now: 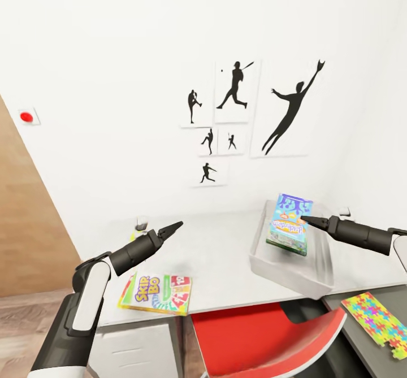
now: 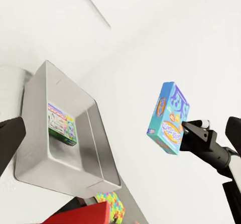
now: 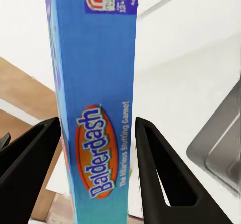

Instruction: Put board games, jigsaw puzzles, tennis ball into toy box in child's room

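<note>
My right gripper [image 1: 306, 220] is shut on a blue board game [image 1: 288, 222], holding it upright in the air over the grey toy box [image 1: 282, 270] on the table [image 1: 226, 253]. In the right wrist view the fingers [image 3: 30, 158] press both faces of that blue game [image 3: 95, 83]. A white-green board game [image 2: 63, 123] lies inside the toy box [image 2: 95, 133]. A yellow-green and red board game [image 1: 157, 293] lies flat near the table's front edge, below my left gripper [image 1: 171, 230], which is open and holds nothing. One jigsaw puzzle [image 1: 380, 321] lies on the dark desk section.
A red chair [image 1: 265, 333] stands tucked against the desk front between the two arms. Black sports-silhouette pictures [image 1: 237, 112] hang on the white wall behind the table. Wood-plank floor [image 1: 22, 253] shows at the left.
</note>
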### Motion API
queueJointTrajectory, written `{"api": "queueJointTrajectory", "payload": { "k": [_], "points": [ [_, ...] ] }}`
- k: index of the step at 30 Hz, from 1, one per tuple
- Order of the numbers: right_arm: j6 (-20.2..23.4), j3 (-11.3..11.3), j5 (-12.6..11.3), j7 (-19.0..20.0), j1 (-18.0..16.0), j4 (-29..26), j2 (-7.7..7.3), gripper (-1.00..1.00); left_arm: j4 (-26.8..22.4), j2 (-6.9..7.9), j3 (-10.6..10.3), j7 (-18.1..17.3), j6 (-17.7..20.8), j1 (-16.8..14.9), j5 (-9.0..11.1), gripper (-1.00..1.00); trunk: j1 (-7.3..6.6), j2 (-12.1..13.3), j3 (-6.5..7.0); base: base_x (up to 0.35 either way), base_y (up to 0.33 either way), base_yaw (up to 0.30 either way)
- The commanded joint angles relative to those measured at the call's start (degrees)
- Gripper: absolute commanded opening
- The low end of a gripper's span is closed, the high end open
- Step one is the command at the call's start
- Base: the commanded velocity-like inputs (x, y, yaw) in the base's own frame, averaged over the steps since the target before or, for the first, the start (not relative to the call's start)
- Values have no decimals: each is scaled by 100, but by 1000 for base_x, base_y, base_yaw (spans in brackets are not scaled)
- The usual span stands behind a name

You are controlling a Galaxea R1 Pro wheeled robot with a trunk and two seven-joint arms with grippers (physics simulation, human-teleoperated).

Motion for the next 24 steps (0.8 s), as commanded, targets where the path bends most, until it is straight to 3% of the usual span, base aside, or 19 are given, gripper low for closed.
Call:
{"api": "queueJointTrajectory", "payload": {
  "k": [1,10,24],
  "points": [
    [31,-6,8,48,-5,1,0,-100,-1,-6,11,-20,32,-7,-7,100,7,-12,-13,319,0,0],
    [31,13,8,47,5,-95,12,-100,13,-12,-1,18,31,-9,-19,100,7,-12,-13,219,0,0],
    [31,39,2,44,11,-224,29,-100,34,-16,-7,43,26,-9,-33,100,7,-12,-13,31,0,-21]
  ]
}}
